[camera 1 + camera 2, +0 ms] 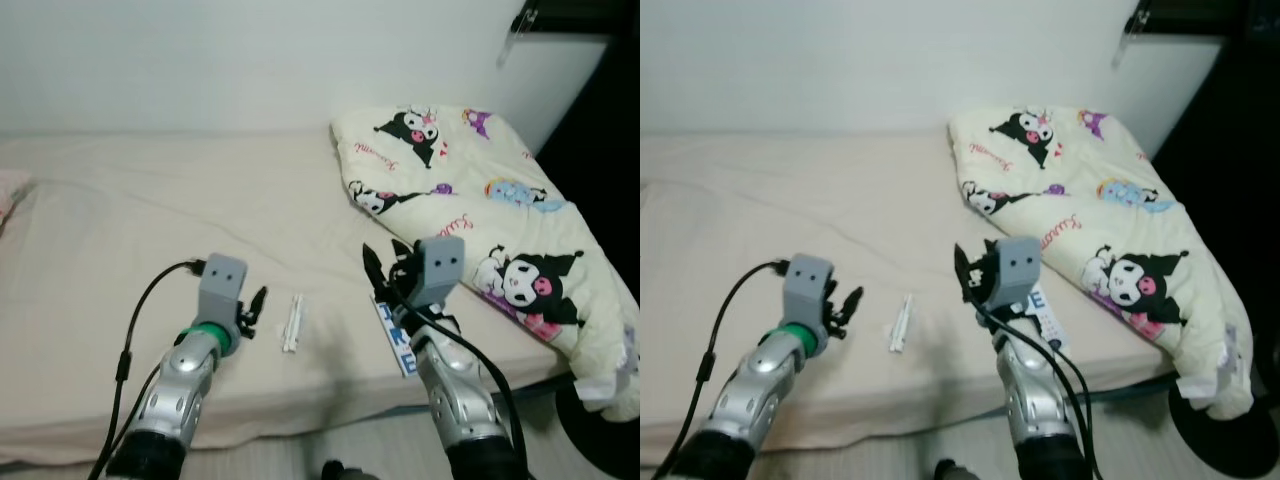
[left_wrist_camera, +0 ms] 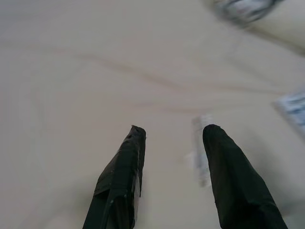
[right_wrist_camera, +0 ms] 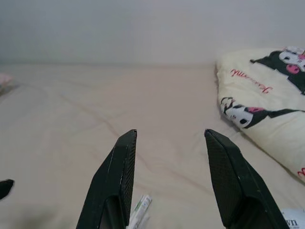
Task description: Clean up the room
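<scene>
Left tool: parted wide, holding nothing; it hovers high over the bed, well above the small white packet, lined up, I judge, to pinch it
Right tool: spread open, empty; raised above the bed's near edge
Blue-and-white packet: flat at the mattress edge beside my right arm; likely next
Patterned quilt: bunched at the bed's right end
</scene>
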Motion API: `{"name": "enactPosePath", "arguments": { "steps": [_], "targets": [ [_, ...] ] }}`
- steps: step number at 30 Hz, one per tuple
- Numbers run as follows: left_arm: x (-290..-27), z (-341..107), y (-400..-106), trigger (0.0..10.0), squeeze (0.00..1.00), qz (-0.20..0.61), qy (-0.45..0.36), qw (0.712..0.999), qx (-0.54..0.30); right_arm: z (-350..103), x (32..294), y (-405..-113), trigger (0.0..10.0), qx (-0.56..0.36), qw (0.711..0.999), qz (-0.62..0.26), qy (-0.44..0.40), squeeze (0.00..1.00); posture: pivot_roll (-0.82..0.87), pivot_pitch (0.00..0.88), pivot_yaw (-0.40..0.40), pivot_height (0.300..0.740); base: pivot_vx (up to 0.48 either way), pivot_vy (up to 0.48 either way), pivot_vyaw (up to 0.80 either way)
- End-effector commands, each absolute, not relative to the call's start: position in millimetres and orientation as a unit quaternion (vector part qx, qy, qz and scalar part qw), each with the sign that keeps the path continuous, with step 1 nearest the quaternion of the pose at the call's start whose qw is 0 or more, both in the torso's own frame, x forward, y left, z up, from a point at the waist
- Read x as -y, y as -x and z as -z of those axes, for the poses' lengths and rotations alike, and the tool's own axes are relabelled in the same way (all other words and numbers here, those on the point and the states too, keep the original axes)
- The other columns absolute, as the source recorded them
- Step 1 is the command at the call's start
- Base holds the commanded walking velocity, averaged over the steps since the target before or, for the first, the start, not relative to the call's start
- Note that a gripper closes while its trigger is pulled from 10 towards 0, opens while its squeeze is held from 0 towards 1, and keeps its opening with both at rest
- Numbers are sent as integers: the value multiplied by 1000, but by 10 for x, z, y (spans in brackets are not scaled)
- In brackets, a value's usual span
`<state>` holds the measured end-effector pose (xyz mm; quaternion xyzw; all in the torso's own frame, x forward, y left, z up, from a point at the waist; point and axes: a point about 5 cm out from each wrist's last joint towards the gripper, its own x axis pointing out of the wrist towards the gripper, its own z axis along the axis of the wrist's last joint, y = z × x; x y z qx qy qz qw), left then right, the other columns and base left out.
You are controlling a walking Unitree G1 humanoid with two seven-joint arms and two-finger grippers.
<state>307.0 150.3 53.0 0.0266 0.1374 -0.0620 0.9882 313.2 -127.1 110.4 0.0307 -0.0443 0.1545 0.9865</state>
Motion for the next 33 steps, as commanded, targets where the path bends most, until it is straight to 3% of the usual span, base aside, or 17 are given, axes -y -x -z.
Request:
{"name": "enactPosePath", "arguments": {
  "steps": [1,9,23,33],
  "targets": [
    [-1562,-508,-3053,10000,0,36,-19,990,-133,-1028,1287,-3123,10000,26,987,-159,-25,0,5,71,-10,726,0,0,0],
    [-1483,-790,-3100,10000,0,42,11,996,-77,-830,1314,-3185,10000,-17,988,-153,-29,0,33,81,-7,726,0,0,0],
    [-1359,-954,-3173,10000,0,74,-7,997,-21,-820,1363,-3192,10000,-7,993,-118,-28,0,15,87,4,726,0,0,0],
    [-1331,-992,-3176,10000,0,77,-7,997,-20,-839,1377,-3214,10000,3,994,-111,-24,0,17,87,4,681,0,0,0]
  ]
}}
